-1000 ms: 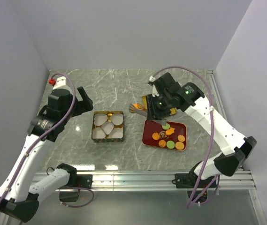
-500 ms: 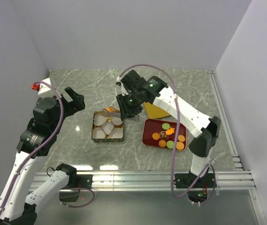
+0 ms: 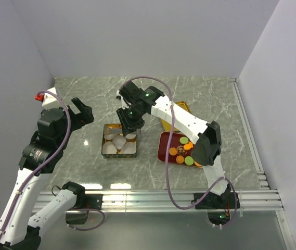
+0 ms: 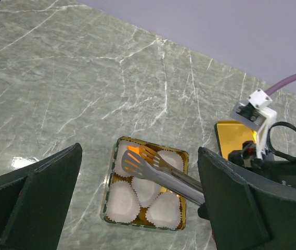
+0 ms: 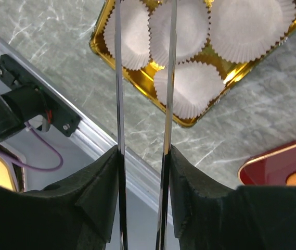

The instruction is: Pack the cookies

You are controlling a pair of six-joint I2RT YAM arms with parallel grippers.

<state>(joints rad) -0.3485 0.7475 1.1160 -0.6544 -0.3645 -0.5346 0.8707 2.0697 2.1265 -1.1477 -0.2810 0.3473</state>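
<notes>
Near the table's centre, a square gold tin (image 4: 107,194) lined with white paper cups (image 4: 123,200). Toward the right edge, a red tray (image 3: 162,148) holding the cookies (image 3: 181,152), orange, green and brown. Right gripper (image 5: 143,161) clamped on metal tongs (image 4: 161,174), tips over the tin's far-left cup. Left gripper (image 3: 82,110) spread wide, raised near the left edge. Part of the tray hidden under the right arm; gold lid (image 3: 171,121) behind it half covered. Orange glint at the tong tips, too unclear to name.
</notes>
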